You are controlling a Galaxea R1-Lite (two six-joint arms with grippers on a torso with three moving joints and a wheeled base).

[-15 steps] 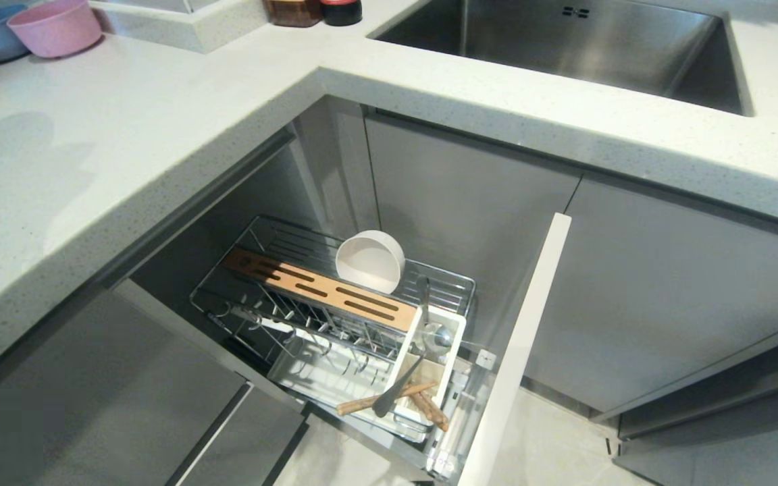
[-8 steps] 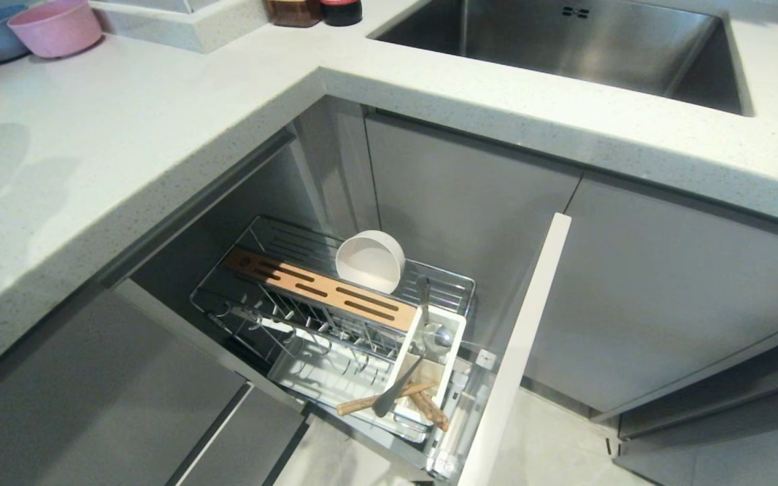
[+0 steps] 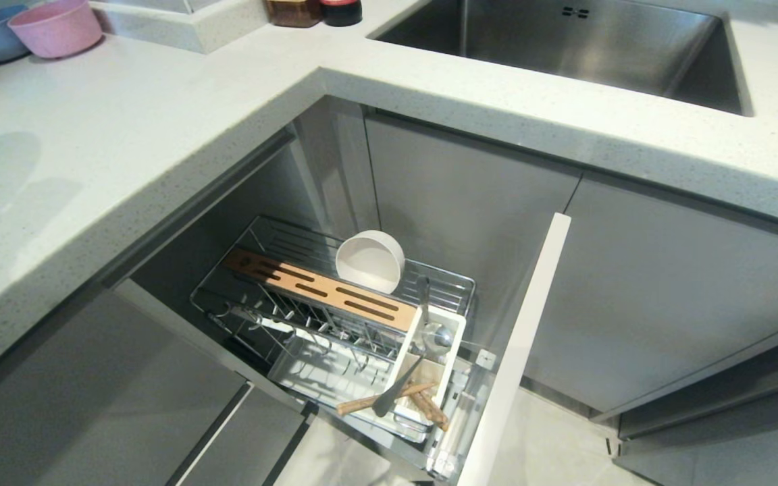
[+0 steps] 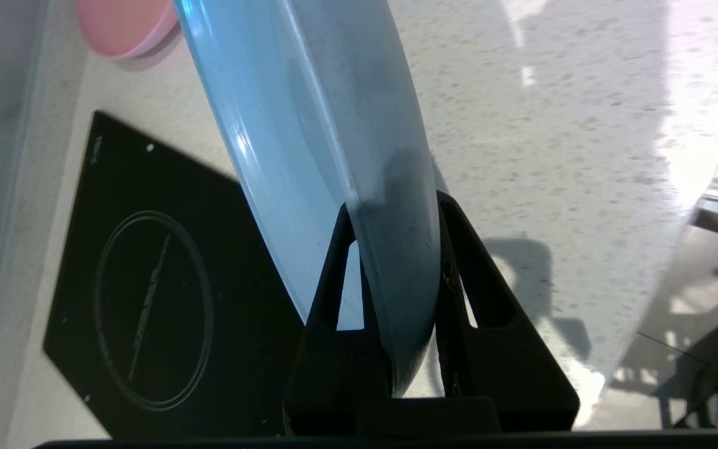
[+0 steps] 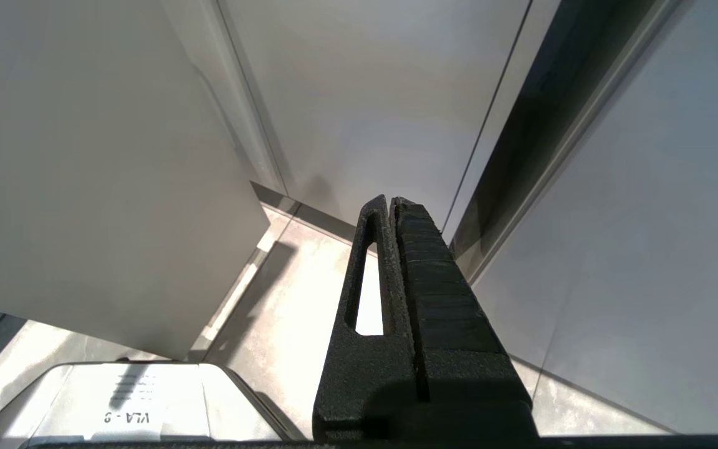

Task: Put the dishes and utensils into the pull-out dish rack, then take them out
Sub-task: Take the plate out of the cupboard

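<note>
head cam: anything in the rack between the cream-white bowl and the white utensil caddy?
Head view: only chrome wire rack grid and the end of the slotted wooden strip lie between the cream-white round bowl and the white plastic utensil caddy; no dish.

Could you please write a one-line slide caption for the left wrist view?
Left gripper clamps the rim of the light-blue plate edge-on above the speckled countertop and a black induction hob.
</note>
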